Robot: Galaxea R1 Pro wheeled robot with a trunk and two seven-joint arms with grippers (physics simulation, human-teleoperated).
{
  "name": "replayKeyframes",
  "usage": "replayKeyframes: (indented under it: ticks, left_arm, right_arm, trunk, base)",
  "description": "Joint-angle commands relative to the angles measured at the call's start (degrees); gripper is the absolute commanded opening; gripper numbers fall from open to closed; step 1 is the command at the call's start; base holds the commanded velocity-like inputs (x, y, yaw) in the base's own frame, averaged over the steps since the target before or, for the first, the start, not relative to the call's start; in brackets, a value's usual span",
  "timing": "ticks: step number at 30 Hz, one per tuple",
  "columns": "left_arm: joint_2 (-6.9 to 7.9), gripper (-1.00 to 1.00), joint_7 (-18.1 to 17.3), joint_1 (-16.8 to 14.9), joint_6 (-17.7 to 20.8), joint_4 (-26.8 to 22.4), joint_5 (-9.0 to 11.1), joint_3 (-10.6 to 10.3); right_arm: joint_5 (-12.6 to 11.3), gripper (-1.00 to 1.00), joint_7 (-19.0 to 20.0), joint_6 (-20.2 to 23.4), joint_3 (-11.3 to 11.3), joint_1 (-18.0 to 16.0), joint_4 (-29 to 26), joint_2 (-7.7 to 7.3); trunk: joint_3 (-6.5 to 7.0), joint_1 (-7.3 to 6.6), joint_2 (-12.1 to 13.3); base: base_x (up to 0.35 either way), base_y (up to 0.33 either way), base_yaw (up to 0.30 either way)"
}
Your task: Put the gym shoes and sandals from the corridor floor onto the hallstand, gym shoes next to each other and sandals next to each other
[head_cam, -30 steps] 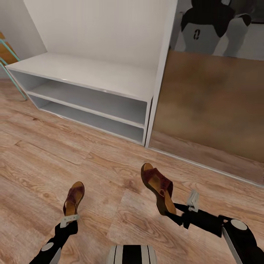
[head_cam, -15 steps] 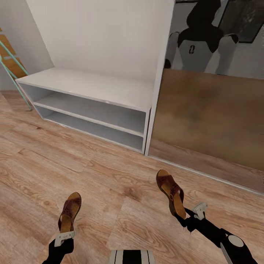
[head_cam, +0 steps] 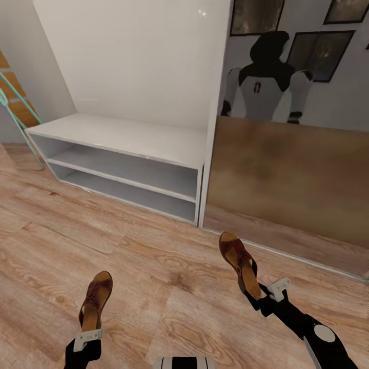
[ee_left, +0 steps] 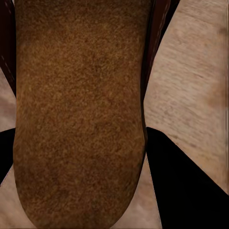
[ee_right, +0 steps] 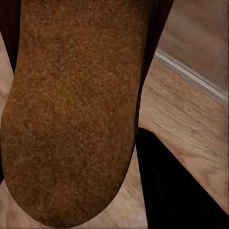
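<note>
Nearest, at the lower edge of the head view: the left gripper [head_cam: 88, 335] is clamped on the heel end of the left sandal [head_cam: 94, 302], toe pointed away from the robot, sole roughly level above the floor [head_cam: 154, 266]. In the left wrist view the tan insole of that sandal [ee_left: 78, 109] is seen close up, with a dark finger [ee_left: 186, 186] beside it and wood planks behind.

The right gripper [head_cam: 267, 297] is closed on the heel of the right sandal [head_cam: 239, 262], which is held insole up, toe pointed toward the rack and mirror. In the right wrist view the insole of this sandal [ee_right: 76, 109] is seen close, a dark finger [ee_right: 167, 186] alongside, with planks and a pale strip along the mirror base beyond. The two sandals are held well apart, both clear of the floor as far as can be told.

Further out: light wood-plank floor, bare between the sandals and the shoe rack [head_cam: 128, 138]. The rack stands against the white wall [head_cam: 133, 61]: flat top, two low open shelves under it, nothing seen on them. Just beside the rack's right end a tall mirror [head_cam: 287, 179] is mounted, floor and the robot's own reflection [head_cam: 264, 82] seen in it, framed pictures behind that reflection. At far left, a teal metal frame [head_cam: 20, 123] is partly seen.
</note>
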Motion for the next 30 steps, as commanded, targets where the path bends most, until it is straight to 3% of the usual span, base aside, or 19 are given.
replayKeyframes:
  ticks: [1, 4, 8, 9, 11, 17, 23, 24, 26, 30]
  left_arm:
    - [-0.03, -1.00, -0.59, -0.02, -0.13, 0.03, -0.19, 0.48]
    - [0.01, -1.00, -0.72, -0.01, -0.20, -0.03, -0.18, 0.49]
    - [0.08, -1.00, -0.95, 0.52, -0.32, -0.14, -0.18, 0.54]
    - [0.10, -1.00, -1.05, 1.35, -0.60, -0.19, -0.16, 1.05]
    - [0.11, -1.00, -1.15, 2.76, -3.08, -0.22, 0.09, 2.50]
    - [-0.01, -1.00, -1.24, 3.78, -4.83, -0.17, 0.16, 3.02]
    - [-0.24, -1.00, -1.30, 5.46, -5.41, -0.19, 0.17, 3.16]
    - [-0.29, -1.00, -1.00, 6.38, -9.46, -0.03, 0.31, 3.26]
    - [-0.31, -1.00, -0.79, 7.33, -12.42, -0.17, 0.71, 3.29]
    - [-0.32, -1.00, -0.73, 8.19, -13.95, -0.63, 1.00, 3.24]
  right_arm:
    - [0.52, -1.00, 0.26, 0.18, -0.09, -0.01, 0.23, 0.03]
    - [0.64, -1.00, 0.03, -0.19, 0.01, 0.07, 3.51, 0.52]
    - [0.66, -1.00, -0.45, -4.43, -0.04, 0.12, 11.06, 3.15]
    - [0.67, -1.00, -0.59, -8.52, -0.14, 0.12, 15.32, 3.69]
    - [0.62, -1.00, -4.47, -18.14, -0.27, 0.12, 25.18, 3.94]
    - [0.55, -1.00, -13.07, -30.95, -0.23, 0.12, 36.47, 4.10]
    - [0.50, -1.00, -16.85, -38.67, -0.21, 0.12, 44.76, 4.22]
    - [0.41, -1.00, -17.62, -42.65, -0.21, 0.12, 48.58, 4.35]
    - [0.41, -1.00, -17.74, -44.01, -0.21, 0.12, 49.52, 4.71]
    - [0.40, -1.00, -17.80, -44.65, -0.21, 0.12, 49.99, 5.18]
  trunk:
    - [0.28, -0.03, 0.00]
    - [1.21, -0.11, 0.04]
    - [2.45, -0.21, 0.09]
    - [2.76, -0.24, 0.11]
    - [3.38, -0.29, 0.14]
    - [5.24, -0.45, 0.22]
    - [7.11, -0.60, 0.30]
    - [7.42, -0.63, 0.31]
    - [8.04, -0.68, 0.34]
    - [9.28, -0.78, 0.39]
  base:
    - [0.000, 0.000, -0.081]
    - [0.000, 0.000, -0.042]
    - [0.000, 0.000, -0.009]
    - [0.000, 0.000, -0.002]
    - [0.000, 0.000, 0.000]
    - [0.000, 0.000, 0.000]
    - [0.000, 0.000, 0.000]
    - [0.000, 0.000, 0.000]
    - [0.000, 0.000, 0.000]
    - [0.000, 0.000, 0.000]
